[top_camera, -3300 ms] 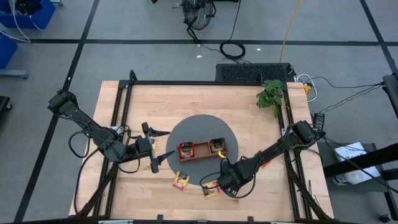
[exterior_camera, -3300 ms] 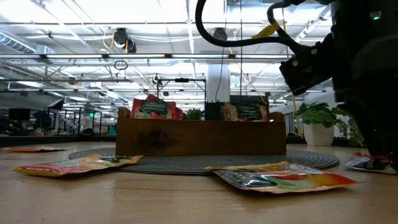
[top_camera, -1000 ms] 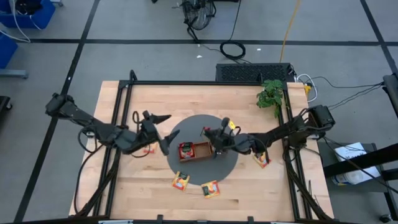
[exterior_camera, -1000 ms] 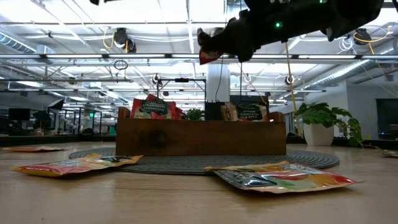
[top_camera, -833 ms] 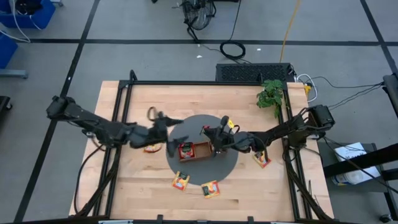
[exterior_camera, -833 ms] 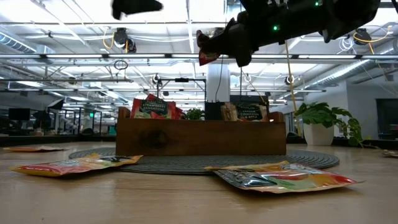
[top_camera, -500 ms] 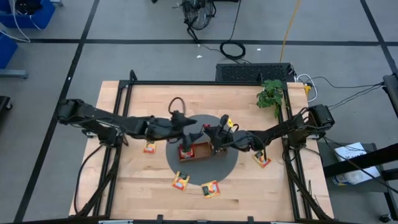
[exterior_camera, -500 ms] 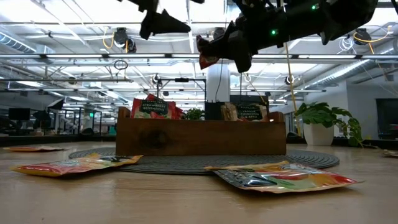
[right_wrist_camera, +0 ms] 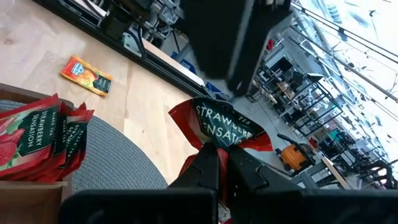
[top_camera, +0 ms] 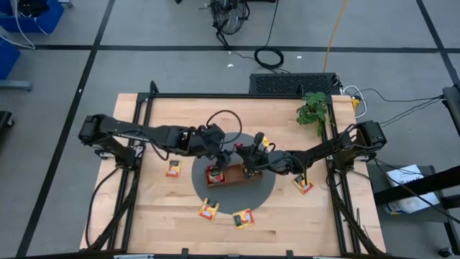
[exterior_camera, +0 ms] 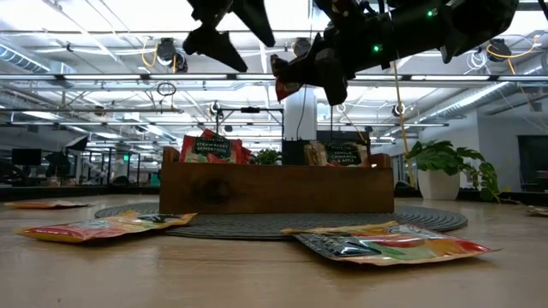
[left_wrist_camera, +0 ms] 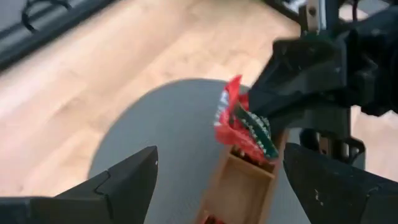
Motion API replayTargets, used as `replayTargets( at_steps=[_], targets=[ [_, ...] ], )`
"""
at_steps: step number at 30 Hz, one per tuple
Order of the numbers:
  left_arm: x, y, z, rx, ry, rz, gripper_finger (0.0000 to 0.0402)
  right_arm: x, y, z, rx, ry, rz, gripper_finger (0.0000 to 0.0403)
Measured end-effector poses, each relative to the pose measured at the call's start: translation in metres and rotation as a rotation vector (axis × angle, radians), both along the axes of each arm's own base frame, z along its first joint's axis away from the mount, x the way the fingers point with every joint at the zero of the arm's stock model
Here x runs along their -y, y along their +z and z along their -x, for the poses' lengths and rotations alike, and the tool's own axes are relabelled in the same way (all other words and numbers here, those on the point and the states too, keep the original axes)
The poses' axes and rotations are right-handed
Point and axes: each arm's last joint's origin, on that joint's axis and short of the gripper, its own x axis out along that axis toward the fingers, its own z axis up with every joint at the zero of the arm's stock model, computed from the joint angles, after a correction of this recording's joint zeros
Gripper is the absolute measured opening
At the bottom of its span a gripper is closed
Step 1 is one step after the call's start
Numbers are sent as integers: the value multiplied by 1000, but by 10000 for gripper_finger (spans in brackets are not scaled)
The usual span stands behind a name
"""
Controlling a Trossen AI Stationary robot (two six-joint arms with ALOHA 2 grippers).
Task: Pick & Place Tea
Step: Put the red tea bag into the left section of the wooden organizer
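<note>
I see the tabletop (top_camera: 180,208) carrying a round grey mat (top_camera: 215,193), on which sits the wooden tray (exterior_camera: 276,189). Both arms meet above the tray. The right gripper (exterior_camera: 287,79) hangs in the air over the tray, jaws clamped on a red tea packet (right_wrist_camera: 222,124). The left gripper (exterior_camera: 231,30) hovers just beside it, jaws spread wide and holding nothing. More red packets (right_wrist_camera: 38,133) stand in one end compartment of the tray; loose packets (top_camera: 208,210) lie flat on the tabletop near the mat.
</note>
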Motion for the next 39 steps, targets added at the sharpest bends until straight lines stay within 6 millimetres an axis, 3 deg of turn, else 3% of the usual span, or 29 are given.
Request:
replayTargets(
  at_steps=[5, 23, 39],
  targets=[
    [-5, -5, -7, 6, -40, 87, 327, -1, 1, -1, 8, 38, -7, 0],
    [-7, -13, -19, 32, -61, 121, 211, -2, 3, -1, 35, 52, -25, 0],
    [-6, -10, -21, 50, -107, 70, 16, -2, 1, -1, 27, 51, -27, 2]
  ],
)
